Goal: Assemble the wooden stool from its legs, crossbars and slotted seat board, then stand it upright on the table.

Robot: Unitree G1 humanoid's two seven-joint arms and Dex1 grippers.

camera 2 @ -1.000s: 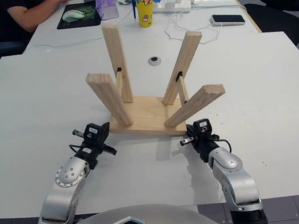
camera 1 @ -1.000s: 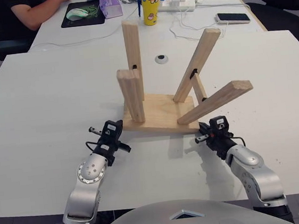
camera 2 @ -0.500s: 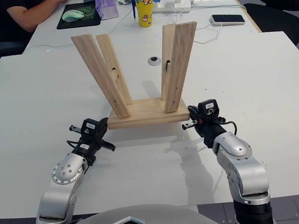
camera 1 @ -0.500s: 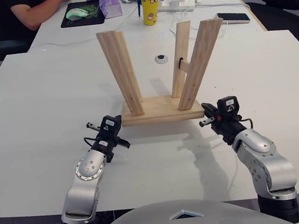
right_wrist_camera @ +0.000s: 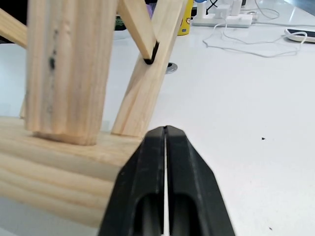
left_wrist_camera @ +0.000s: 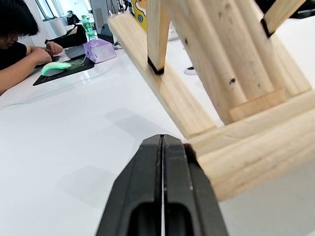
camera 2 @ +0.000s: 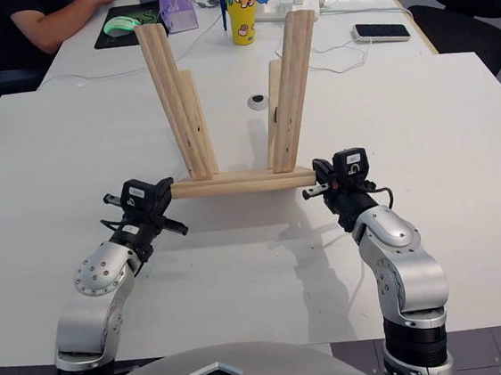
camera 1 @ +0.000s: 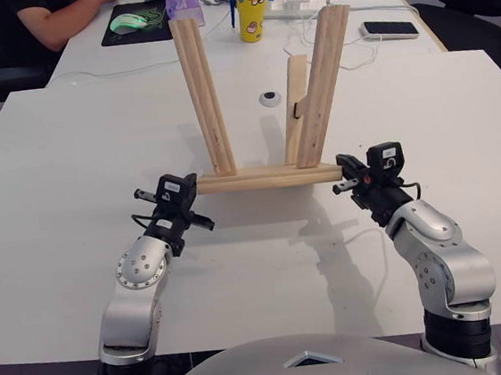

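The wooden stool is upside down, its seat board seen edge-on and apparently raised off the table, with a shadow beneath it. Its legs rise up and away, with a crossbar between the right pair. My left gripper is shut, its tip against the board's left end. My right gripper is shut too, its tip against the board's right end. The board sits pinched between the two closed tips, neither gripper clasping it.
A cable grommet sits in the white table behind the stool. On the far desk stand a yellow cup, a purple box, a power strip, a phone and a mouse on a dark mat.
The stool has turned square to me and its seat board has gone from seen from above to edge-on. Both grippers moved up and forward with its ends.
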